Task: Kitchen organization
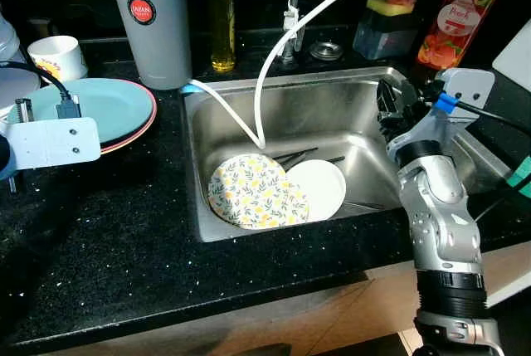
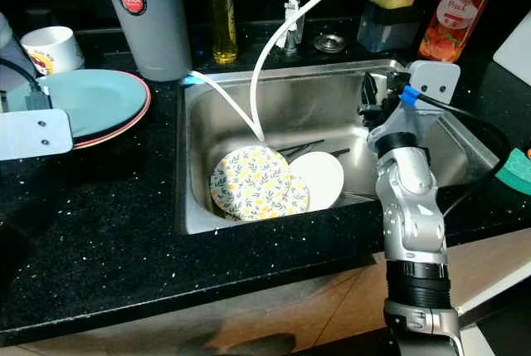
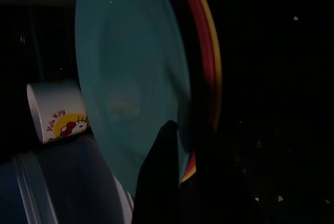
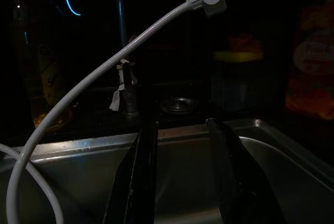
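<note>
The right gripper (image 4: 180, 182) hangs over the sink's (image 1: 332, 82) right side, fingers parted and empty. The floral plate (image 1: 253, 192) leans at the front-left corner, probably awaiting collection.

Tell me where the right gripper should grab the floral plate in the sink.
Judging by its pose, take the floral plate by its upper rim, coming from above. It leans on the sink floor partly over the white plate, so that edge looks most exposed. The right gripper, open, hovers over the basin.
</note>
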